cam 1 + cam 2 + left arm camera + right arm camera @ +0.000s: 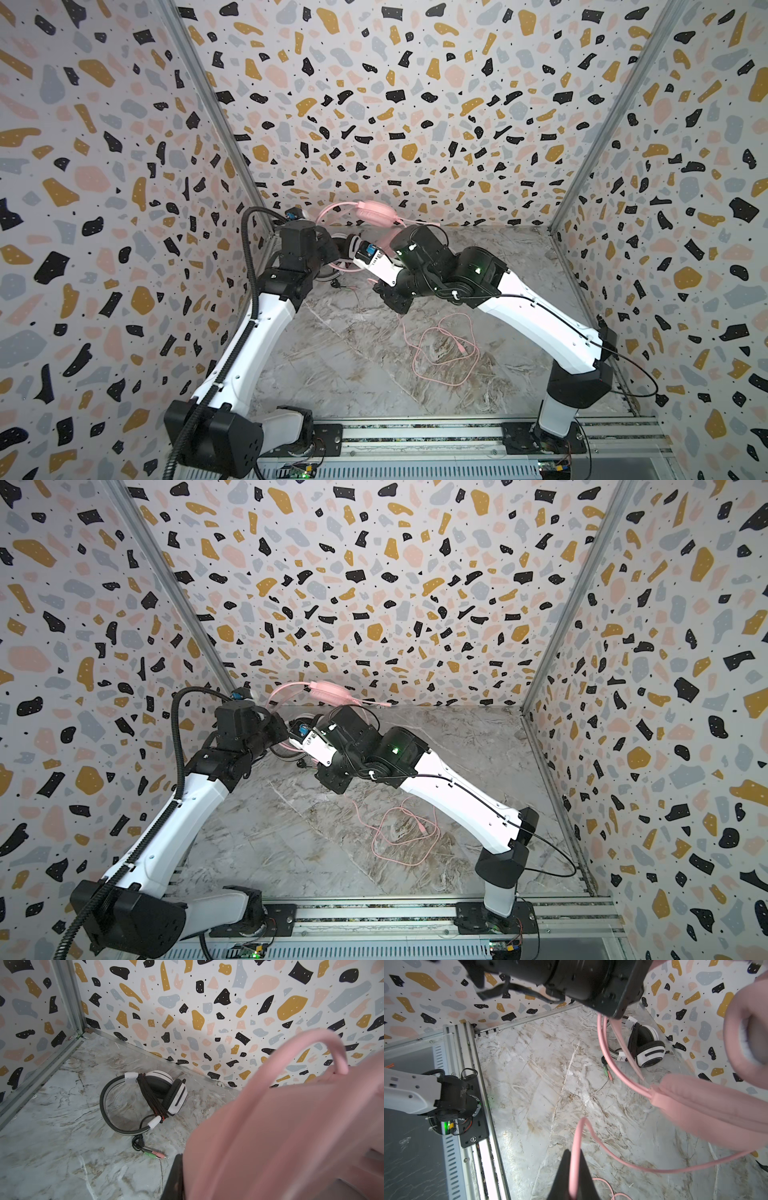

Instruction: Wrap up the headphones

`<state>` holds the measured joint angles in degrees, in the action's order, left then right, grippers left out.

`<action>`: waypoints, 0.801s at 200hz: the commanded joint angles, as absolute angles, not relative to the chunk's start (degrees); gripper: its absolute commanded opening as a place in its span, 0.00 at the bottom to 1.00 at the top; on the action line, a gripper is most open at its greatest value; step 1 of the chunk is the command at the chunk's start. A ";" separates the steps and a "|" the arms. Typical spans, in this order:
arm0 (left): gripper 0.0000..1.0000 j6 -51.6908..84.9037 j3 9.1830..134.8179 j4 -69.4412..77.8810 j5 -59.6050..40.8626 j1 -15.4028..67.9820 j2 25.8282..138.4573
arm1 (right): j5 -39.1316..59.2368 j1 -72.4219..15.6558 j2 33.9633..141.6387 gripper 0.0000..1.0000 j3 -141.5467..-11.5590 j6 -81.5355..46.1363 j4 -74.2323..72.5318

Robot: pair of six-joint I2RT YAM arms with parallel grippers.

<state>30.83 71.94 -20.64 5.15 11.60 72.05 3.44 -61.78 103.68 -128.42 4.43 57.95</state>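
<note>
Just left of centre, above the desk [332,374] | left gripper [330,249] jaws are clamping the pink headset [374,212] aloft | right gripper [572,1178] jaws are pinching its pink cable [577,1136] | white-and-black headset [145,1101] is lying wrapped below | best: tension steady, turns snug, slack feeding freely

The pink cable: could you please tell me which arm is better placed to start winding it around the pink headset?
Right. The right gripper is shut on the pink cable, with the slack lying on the table near that arm; the left gripper is occupied holding the pink headset aloft.
</note>
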 commanded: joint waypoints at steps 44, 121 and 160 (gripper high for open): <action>0.00 22.09 74.49 -17.65 -10.44 14.75 72.05 | 7.51 -52.81 104.82 0.09 -135.71 3.82 60.46; 0.00 9.30 70.70 -21.93 -8.58 14.76 66.18 | 18.47 -36.80 91.09 0.12 -115.90 -3.18 47.17; 0.00 6.51 71.00 -22.58 -17.52 14.76 67.29 | 18.06 -34.86 89.96 0.12 -113.42 -1.85 47.08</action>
